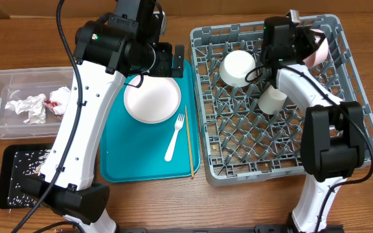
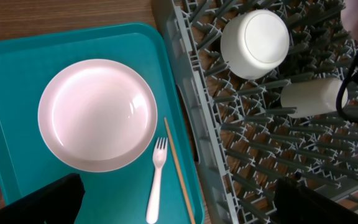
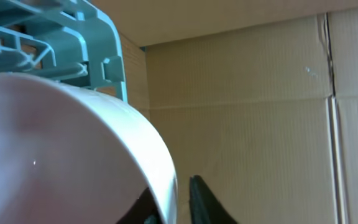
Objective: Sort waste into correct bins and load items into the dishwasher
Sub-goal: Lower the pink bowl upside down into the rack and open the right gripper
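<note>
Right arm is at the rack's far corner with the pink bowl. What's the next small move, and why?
Probably open the right fingers fully, then back off. The pink bowl is in the far corner of the dish rack, its rim between the fingers, so release seems all that's left.

Pink plate [image 1: 151,98] flat, fork [image 1: 174,137], chopstick [image 1: 189,141] beside; white bowl [image 1: 238,67], cup [image 1: 272,101] in rack [image 1: 264,173]

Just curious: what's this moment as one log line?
left gripper: open above plate | right gripper: at pink bowl in rack
</note>
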`<action>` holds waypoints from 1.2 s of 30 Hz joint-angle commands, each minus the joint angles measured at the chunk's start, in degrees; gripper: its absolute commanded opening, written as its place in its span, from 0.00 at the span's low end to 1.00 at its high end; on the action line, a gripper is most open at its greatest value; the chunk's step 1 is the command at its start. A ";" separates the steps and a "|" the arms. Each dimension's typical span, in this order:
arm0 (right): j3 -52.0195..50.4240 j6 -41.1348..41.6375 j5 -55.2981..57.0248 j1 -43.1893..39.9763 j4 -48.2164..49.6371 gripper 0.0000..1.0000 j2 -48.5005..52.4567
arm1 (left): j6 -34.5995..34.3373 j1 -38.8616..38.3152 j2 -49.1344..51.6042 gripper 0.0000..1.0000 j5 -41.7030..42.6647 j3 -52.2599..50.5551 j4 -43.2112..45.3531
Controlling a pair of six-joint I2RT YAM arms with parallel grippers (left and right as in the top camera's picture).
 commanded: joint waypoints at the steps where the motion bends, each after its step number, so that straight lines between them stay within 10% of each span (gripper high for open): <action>1: 0.57 0.48 1.88 0.68 0.35 0.30 0.37 | 0.74 -0.04 -0.70 1.00 -0.37 0.87 0.00; 13: 0.57 0.48 5.44 4.96 0.39 0.66 0.37 | 0.74 -0.04 -0.70 1.00 -0.57 0.87 0.02; 36: 0.57 6.84 9.05 14.29 9.73 0.82 -7.06 | 0.74 -0.04 -0.70 1.00 -0.57 0.87 0.02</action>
